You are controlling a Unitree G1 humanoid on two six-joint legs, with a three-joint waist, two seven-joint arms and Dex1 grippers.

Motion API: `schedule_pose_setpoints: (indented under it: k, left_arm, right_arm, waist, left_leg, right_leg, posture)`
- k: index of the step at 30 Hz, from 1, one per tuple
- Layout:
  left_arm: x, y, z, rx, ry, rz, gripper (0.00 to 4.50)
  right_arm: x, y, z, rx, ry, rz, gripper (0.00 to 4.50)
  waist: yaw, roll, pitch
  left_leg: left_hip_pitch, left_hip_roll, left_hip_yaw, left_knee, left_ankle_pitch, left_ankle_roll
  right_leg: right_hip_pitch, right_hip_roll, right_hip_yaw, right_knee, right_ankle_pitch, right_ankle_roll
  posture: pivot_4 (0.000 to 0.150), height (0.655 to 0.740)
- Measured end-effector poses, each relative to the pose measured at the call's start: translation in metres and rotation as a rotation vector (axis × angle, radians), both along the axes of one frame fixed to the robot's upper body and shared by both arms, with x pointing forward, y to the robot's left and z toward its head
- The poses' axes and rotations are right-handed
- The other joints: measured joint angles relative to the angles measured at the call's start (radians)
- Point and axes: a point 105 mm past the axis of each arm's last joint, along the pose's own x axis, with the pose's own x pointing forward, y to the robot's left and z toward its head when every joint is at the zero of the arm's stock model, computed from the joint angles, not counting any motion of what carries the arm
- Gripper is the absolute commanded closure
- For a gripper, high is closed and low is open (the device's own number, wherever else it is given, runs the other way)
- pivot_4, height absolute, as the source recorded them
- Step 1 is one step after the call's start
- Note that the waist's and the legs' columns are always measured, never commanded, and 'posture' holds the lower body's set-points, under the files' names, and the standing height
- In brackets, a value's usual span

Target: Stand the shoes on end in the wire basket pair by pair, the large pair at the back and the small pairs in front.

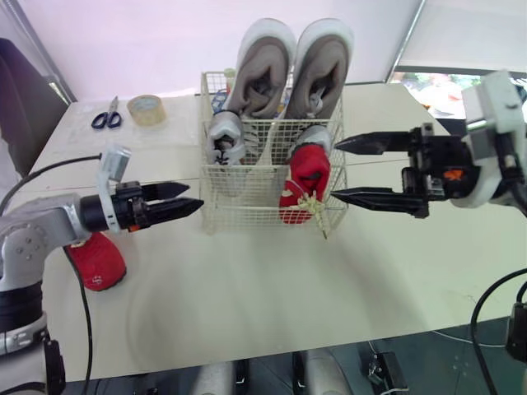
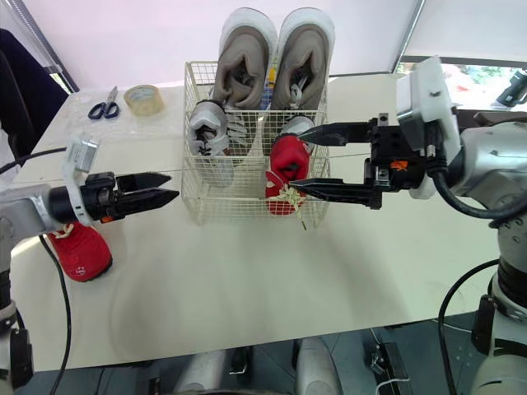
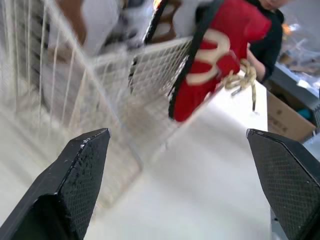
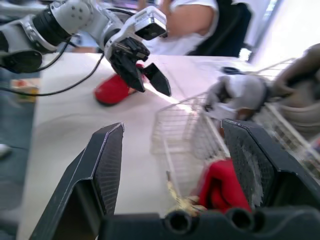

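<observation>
You are holding both grippers empty, the right gripper [image 1: 335, 170] part open beside the basketed red shoe [image 1: 306, 177], the left gripper [image 1: 194, 197] parted, its loose red mate [image 1: 97, 259] lying behind those fingers; likely light and soft, so pinch its stiffer heel.

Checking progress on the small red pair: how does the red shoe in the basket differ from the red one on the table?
The red shoe in the basket stands on end in the front right section of the wire basket; the red shoe on the table lies flat on the table, outside the basket. The basket shoe's tan laces dangle through the wire; cream laces show on the table shoe too. Both are small and red, seemingly one pair.
</observation>
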Motion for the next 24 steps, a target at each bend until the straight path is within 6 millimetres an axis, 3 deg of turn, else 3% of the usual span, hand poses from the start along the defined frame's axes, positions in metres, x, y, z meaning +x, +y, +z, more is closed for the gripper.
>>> schedule_pose_setpoints:
  k: [2, 5, 9, 12, 14, 20, 24]
  left_arm:
    - [0.001, 0.017, 0.008, 0.011, -0.029, 0.095, 0.00]
    - [0.003, 0.075, 0.010, 0.073, -0.005, 0.374, 0.00]
    - [0.002, 0.134, 0.007, 0.153, 0.060, 0.659, 0.00]
    - [0.001, 0.172, -0.001, 0.207, 0.126, 0.857, 0.00]
    - [-0.005, 0.197, -0.018, 0.238, 0.210, 0.989, 0.00]
    - [-0.011, 0.204, -0.060, 0.221, 0.380, 1.074, 0.00]
    - [-0.009, 0.210, -0.064, 0.230, 0.398, 1.120, 0.00]
  right_arm:
    - [-0.004, 0.003, -0.001, 0.005, 0.025, 0.056, 1.15]
    - [-0.011, 0.003, 0.000, 0.026, 0.068, 0.150, 1.15]
    - [-0.010, 0.002, 0.003, 0.035, 0.070, 0.193, 1.15]
    - [-0.008, 0.006, 0.003, 0.023, 0.055, 0.219, 1.15]
    - [-0.006, 0.006, 0.002, 0.025, 0.052, 0.227, 1.15]
    - [-0.003, 0.006, 0.001, 0.020, 0.046, 0.225, 1.15]
    - [-0.003, 0.006, 0.001, 0.020, 0.039, 0.214, 1.15]
  waist:
    - [0.000, 0.000, 0.000]
    - [-0.007, 0.000, 0.000]
    - [-0.001, 0.000, 0.000]
    - [-0.001, 0.000, 0.000]
    - [-0.001, 0.000, 0.000]
    - [0.000, -0.003, -0.002]
    - [-0.002, -0.004, -0.002]
  left_leg:
    - [0.000, 0.000, 0.000, 0.000, 0.000, 0.000]
    - [0.000, 0.000, 0.001, -0.001, 0.000, 0.000]
    - [0.000, 0.000, 0.001, -0.002, -0.001, -0.001]
    - [0.000, -0.001, 0.002, -0.003, -0.001, -0.001]
    - [0.000, -0.001, 0.006, -0.006, -0.001, -0.001]
    - [-0.001, -0.001, 0.012, -0.011, -0.001, -0.001]
    - [-0.001, -0.001, 0.014, -0.014, 0.000, -0.001]
  right_leg:
    - [0.000, 0.000, 0.000, 0.000, 0.000, 0.000]
    - [-0.001, -0.001, 0.000, -0.001, 0.000, 0.000]
    - [-0.006, -0.001, 0.000, 0.000, 0.000, 0.000]
    - [-0.007, -0.002, 0.000, -0.001, 0.000, 0.000]
    - [-0.009, -0.006, 0.000, 0.000, 0.001, -0.001]
    - [-0.012, -0.010, 0.000, 0.000, 0.002, 0.000]
    - [-0.013, -0.011, 0.000, 0.000, 0.002, 0.000]
  posture:
    - [0.150, 0.7400]
    - [0.150, 0.7400]
    - [0.150, 0.7400]
    - [0.150, 0.7400]
    - [0.150, 0.7400]
    - [0.150, 0.7400]
    - [0.150, 0.7400]
